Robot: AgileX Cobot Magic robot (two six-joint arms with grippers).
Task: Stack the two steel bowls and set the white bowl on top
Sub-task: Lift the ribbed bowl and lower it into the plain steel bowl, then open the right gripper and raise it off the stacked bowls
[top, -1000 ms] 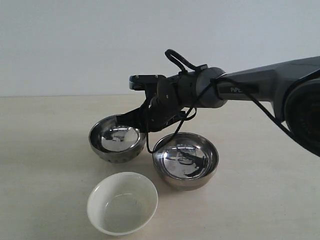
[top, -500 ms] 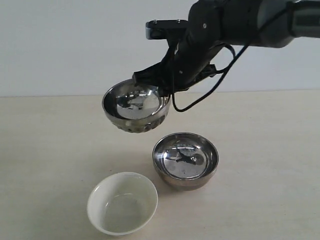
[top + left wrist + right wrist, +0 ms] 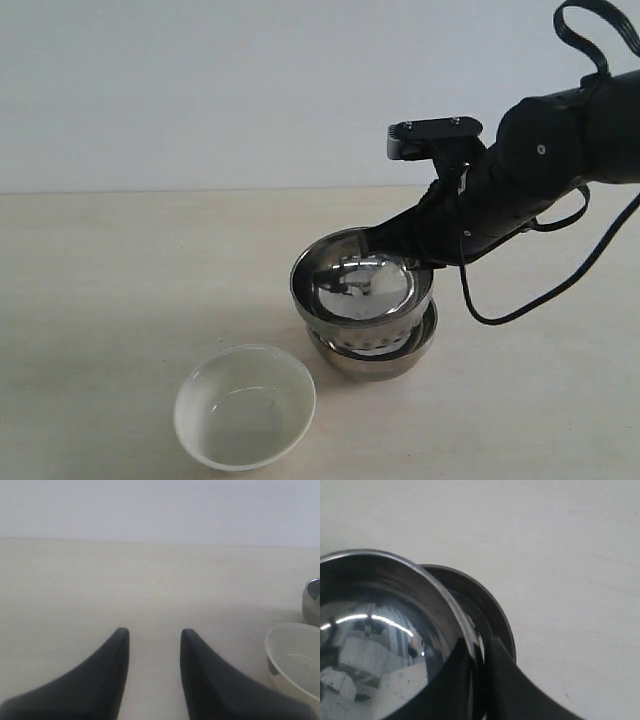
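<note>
Exterior view: the right gripper [image 3: 402, 247] pinches the rim of the dimpled steel bowl [image 3: 360, 288], which hangs off-centre just above the smooth steel bowl [image 3: 376, 358]. Letting go here may leave it cocked. The white bowl [image 3: 245, 405] waits nearby on the table. The left gripper [image 3: 152, 636] is parted and empty.

The rounded matte-black right arm [image 3: 560, 150] trails a looping black cable [image 3: 497, 322]; the left gripper [image 3: 152, 635] has curved, pointed black fingers [image 3: 107, 680].
</note>
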